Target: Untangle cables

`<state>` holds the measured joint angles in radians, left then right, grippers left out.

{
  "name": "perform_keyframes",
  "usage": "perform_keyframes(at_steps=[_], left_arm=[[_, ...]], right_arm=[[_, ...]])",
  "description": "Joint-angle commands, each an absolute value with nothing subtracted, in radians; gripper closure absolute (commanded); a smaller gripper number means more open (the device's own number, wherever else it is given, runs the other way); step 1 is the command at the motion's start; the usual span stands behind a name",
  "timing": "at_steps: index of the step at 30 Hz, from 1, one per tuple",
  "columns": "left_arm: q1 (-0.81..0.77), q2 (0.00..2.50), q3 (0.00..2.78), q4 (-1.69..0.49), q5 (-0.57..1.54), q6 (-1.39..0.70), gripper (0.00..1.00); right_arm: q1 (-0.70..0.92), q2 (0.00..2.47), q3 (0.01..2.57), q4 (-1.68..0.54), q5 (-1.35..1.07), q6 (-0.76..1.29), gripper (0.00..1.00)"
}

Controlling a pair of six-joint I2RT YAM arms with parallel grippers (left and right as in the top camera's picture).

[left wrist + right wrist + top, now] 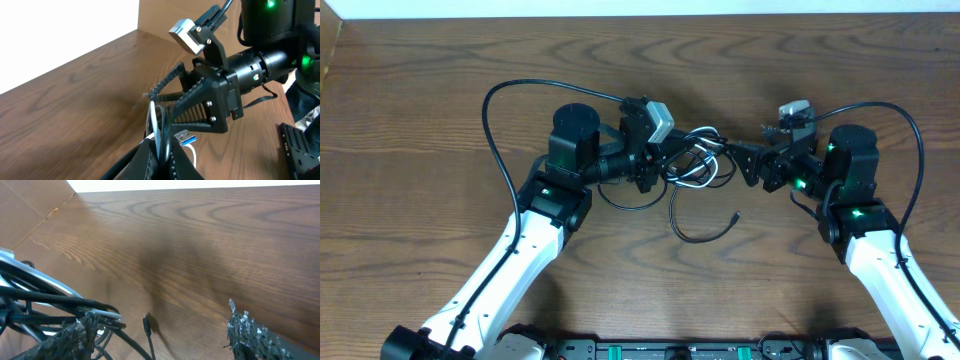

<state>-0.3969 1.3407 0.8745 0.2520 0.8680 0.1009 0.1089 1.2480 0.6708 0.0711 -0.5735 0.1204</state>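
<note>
Black and white cables (695, 166) pinched tight in left tool (668, 160), beside right tool (740, 160), jaws apart.

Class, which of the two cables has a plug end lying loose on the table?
The black cable: its end rests alone on the table, clear of the tangle, while the white cable is bunched up in the tangle.

no legible txt, no labels, no nos.
</note>
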Motion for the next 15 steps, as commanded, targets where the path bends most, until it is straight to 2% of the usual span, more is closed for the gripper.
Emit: perform_keyframes(at_steps=[1, 8, 15], left_arm=[[-0.399, 1.323, 0.894, 0.265, 0.901, 0.092, 0.92], [-0.399, 1.323, 0.894, 0.276, 0.852, 0.092, 0.92], [-0.399, 1.323, 0.894, 0.295, 0.858, 0.061, 0.92]], right_arm=[[0.113, 1.244, 0.672, 0.071, -0.641, 0.088, 0.19], [0.123, 1.244, 0.672, 0.044, -0.773, 0.003, 0.19], [0.173, 1.244, 0.672, 0.023, -0.795, -0.076, 0.20]])
